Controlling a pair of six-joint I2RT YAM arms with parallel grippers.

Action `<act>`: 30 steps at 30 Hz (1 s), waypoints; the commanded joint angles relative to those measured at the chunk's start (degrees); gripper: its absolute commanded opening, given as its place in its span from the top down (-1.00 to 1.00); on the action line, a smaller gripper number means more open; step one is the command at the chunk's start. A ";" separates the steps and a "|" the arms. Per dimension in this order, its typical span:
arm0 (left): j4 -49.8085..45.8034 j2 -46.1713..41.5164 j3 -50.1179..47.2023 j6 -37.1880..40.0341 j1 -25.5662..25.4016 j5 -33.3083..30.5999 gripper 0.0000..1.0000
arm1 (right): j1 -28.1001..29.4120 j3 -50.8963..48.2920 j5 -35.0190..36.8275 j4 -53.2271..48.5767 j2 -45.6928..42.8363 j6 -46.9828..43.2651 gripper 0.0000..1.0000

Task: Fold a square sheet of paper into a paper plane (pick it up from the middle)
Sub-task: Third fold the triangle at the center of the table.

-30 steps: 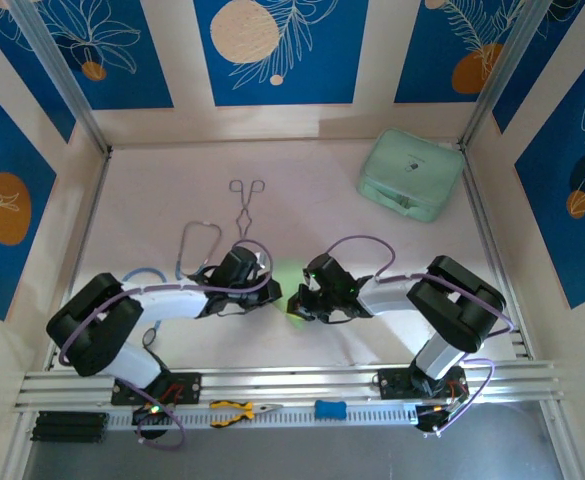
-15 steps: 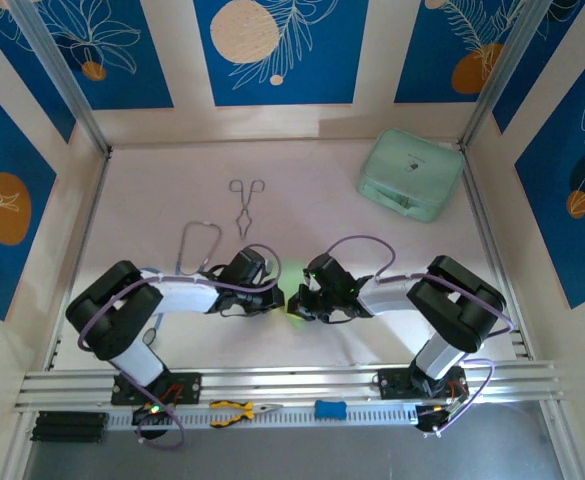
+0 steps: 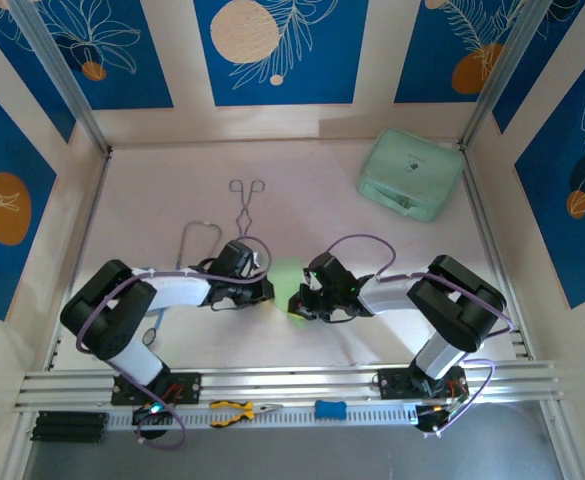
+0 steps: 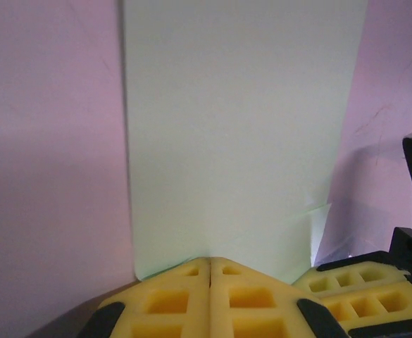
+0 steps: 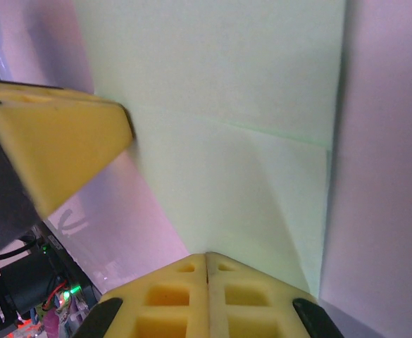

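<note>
- Light-green sheet of paper is lying flat on the bench, in the middle towards the front; it is sitting between the two arms, so each is reaching it from its own side.
- Seen from the left wrist, the sheet is stretching away from the left fingers; these are pressed together, their tips meeting the paper's near edge; I cannot tell whether that edge is caught between them or only being pushed down.
- Seen from the right wrist, the right fingers are pressed together too, their tips resting where a triangular flap is lying folded over; a crease is running across the paper beyond it; I am judging that they are pinning or flattening this flap while the left side is sliding along the sheet.
- Both arms are stretching low over the bench, forearms angling inwards and wrists facing each other; the left fingers and the right fingers are sitting near one another, with the paper between and under them.
- No pointed dart is showing yet, so the folding is looking early.
- The mint case and the metal tongs are lying well apart from the work.
</note>
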 commanded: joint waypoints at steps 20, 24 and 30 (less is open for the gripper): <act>-0.25 -7.36 -0.70 2.36 0.12 2.03 0.83 | -5.06 0.06 -4.26 -11.81 -0.56 -10.53 0.98; 2.24 -1.95 2.08 3.18 -3.34 4.93 0.82 | -5.36 -0.15 -4.61 -11.81 -0.93 -10.88 0.98; 4.24 4.51 2.02 1.28 -3.72 4.21 0.87 | -6.07 1.20 -5.84 -13.09 -1.48 -12.71 0.96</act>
